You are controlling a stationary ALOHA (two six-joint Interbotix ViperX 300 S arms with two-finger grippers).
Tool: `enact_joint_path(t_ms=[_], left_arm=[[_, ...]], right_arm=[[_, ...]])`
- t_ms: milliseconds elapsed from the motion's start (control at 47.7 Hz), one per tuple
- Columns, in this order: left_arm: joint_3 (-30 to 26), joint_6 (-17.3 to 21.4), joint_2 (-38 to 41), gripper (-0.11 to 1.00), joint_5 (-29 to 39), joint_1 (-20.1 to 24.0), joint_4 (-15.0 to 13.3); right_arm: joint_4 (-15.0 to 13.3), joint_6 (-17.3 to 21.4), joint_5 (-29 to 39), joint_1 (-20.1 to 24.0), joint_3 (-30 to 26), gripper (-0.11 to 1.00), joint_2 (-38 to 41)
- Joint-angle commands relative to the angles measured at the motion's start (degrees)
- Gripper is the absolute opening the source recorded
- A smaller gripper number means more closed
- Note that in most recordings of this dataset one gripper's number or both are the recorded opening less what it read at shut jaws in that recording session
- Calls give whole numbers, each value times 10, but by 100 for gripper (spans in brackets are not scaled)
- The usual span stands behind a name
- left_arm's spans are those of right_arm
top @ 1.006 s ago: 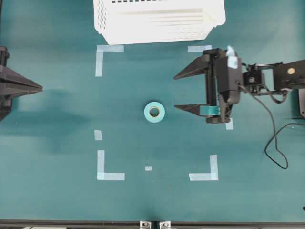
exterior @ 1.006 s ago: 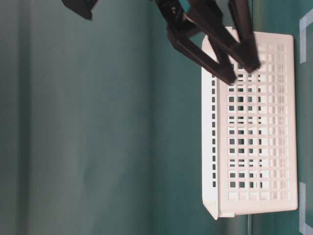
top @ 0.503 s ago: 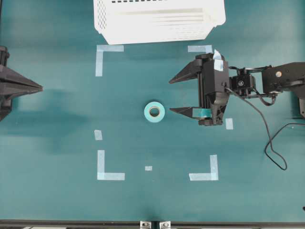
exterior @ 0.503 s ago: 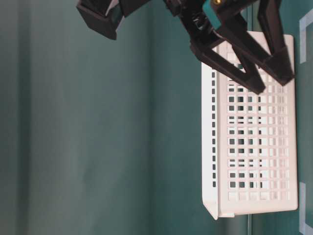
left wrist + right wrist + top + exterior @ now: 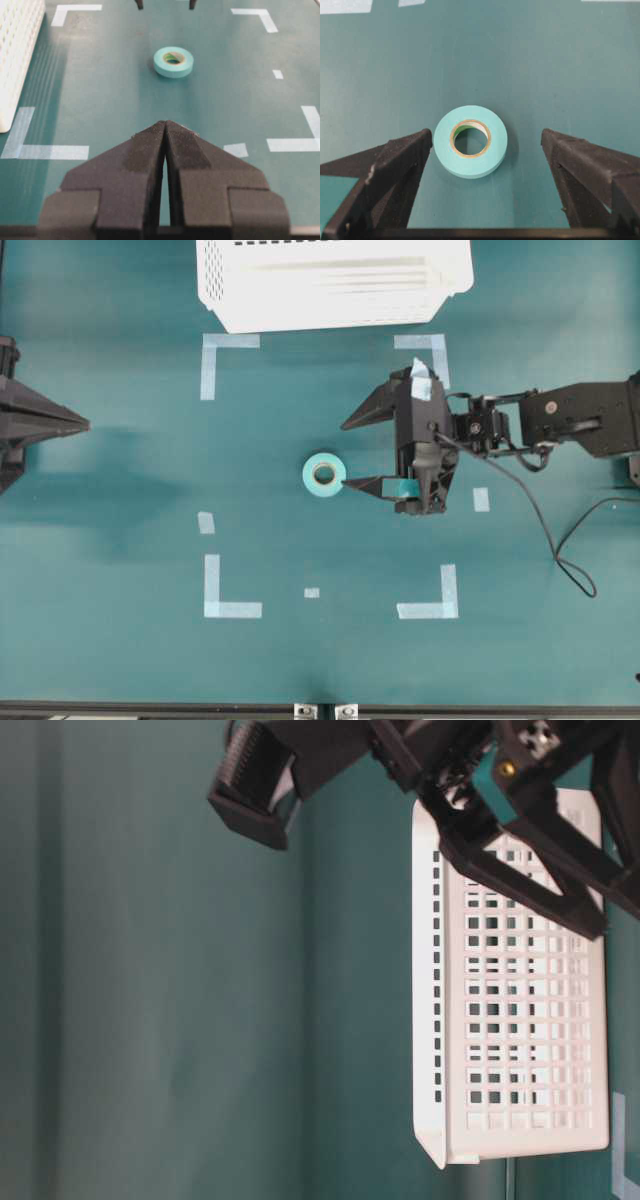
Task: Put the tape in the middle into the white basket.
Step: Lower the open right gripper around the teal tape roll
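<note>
The tape [image 5: 323, 475], a light teal-green roll with a pale core, lies flat mid-table; it also shows in the left wrist view [image 5: 173, 61] and the right wrist view [image 5: 470, 141]. My right gripper [image 5: 345, 454] is open just right of the roll, one fingertip next to it; in the right wrist view [image 5: 485, 137] the roll sits between the open jaws, close to the left one. My left gripper [image 5: 86, 424] is shut and empty at the far left, seen in its own view [image 5: 165, 122]. The white basket [image 5: 335, 280] stands at the back edge, also seen from table level [image 5: 515, 990].
Pale-blue L-shaped tape corners [image 5: 222, 350] [image 5: 230, 600] [image 5: 435, 600] mark a square around the roll, with small strips [image 5: 206, 523] [image 5: 481, 499] nearby. A black cable [image 5: 560, 550] trails from the right arm.
My right gripper has moved left toward the tape, still open, so its fingertips now reach the roll. The tape, basket and left gripper have not moved.
</note>
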Motion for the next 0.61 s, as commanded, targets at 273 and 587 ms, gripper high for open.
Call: enact_joint_path(t_ms=[273,587], left_arm=[[-6,0,4,-11,-5,4,-1],[-6,0,4,-11,-5,4,-1]], right_arm=[[-2,4,-2,11,-30,99,23],[-2,19,-2,12,-41,99,50]])
